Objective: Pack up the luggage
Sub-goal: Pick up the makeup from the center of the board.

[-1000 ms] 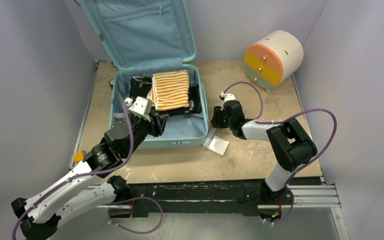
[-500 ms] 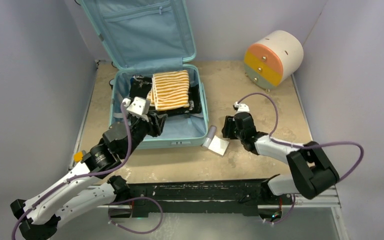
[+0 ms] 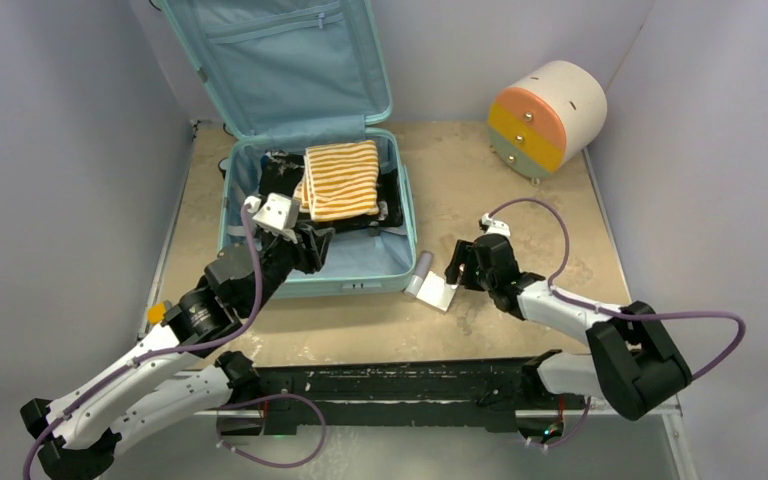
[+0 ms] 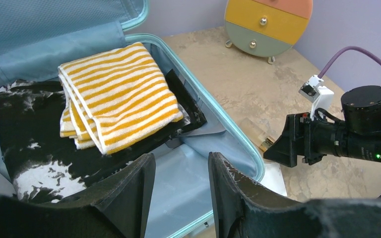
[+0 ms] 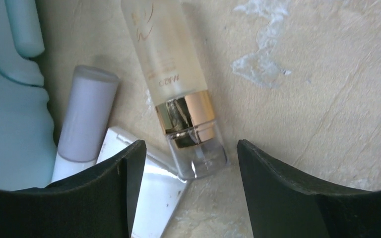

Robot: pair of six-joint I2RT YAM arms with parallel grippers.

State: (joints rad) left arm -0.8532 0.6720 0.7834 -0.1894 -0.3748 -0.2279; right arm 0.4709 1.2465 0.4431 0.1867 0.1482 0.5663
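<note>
The pale teal luggage (image 3: 372, 258) lies open on the table with its lid (image 3: 280, 60) standing up at the back. Inside it, a yellow-and-white striped towel (image 3: 341, 178) rests on a black garment (image 4: 30, 144). My left gripper (image 4: 181, 163) hovers open over the bare lining at the suitcase's near end, holding nothing. My right gripper (image 5: 187, 148) is open just right of the suitcase, its fingers straddling the clear cap of a frosted bottle (image 5: 176, 74) with a gold collar, not touching it. A lavender tube (image 5: 87, 119) and a flat white box (image 5: 151, 191) lie beside the bottle.
A round cream drawer unit (image 3: 545, 118) with orange, yellow and green fronts stands at the back right. The tube (image 3: 421, 270) and white box (image 3: 438, 293) lie against the suitcase's right front corner. Purple walls close in the table on both sides.
My right arm has swung nearer, ending at the small items by the suitcase corner, and its jaws have opened wider. The left arm has not moved.
</note>
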